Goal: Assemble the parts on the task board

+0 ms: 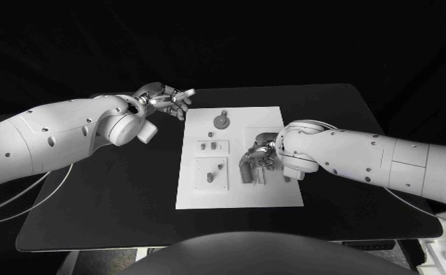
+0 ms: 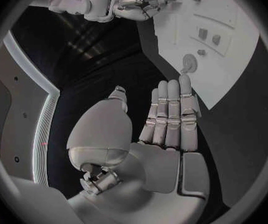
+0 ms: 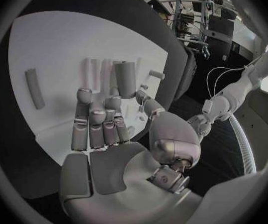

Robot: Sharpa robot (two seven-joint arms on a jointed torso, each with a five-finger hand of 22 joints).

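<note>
The white task board lies in the middle of the black table. On its left half I see a round part, small pieces and a peg. My right hand hangs over the board's right half, fingers pointing down at it. In the right wrist view a grey cylinder stands at the tips of that hand, between the thumb and a finger; whether they grip it is unclear. My left hand hovers off the board's far left corner, flat and holding nothing, as the left wrist view confirms.
A long grey part lies flat on the board beside my right hand, and a short peg lies past the cylinder. The black table runs wide to the left and front of the board.
</note>
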